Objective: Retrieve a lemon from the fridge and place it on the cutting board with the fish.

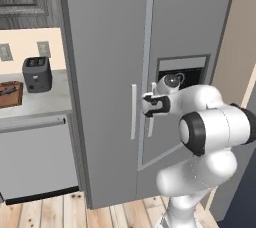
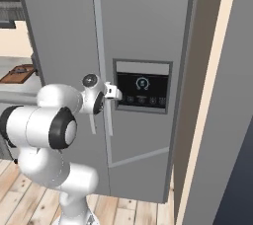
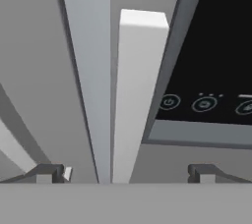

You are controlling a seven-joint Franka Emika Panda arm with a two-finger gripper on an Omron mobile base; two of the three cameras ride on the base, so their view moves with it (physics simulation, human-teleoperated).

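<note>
Fridge (image 1: 107, 72): closed, both doors shut, filling the centre of each base view; the lemon is presumably inside and cannot be seen.

Right-door handle (image 3: 135, 95): pale vertical bar, centre of the hand view, standing between the two finger tips.

Gripper (image 3: 125, 173): jaws wide, empty, straddling the handle without clamping it.

Step in hand, by my reading: opening the fridge. Next move calls for closing on the handle, then pulling outward.

Cutting board (image 1: 10, 94): left edge of the left base view, on the counter beside the toaster (image 1: 37, 74); a dark shape on it may be the fish.

Dispenser panel (image 2: 142, 89): buttons legible in the hand view, half hidden by the arm in the left base view.
</note>
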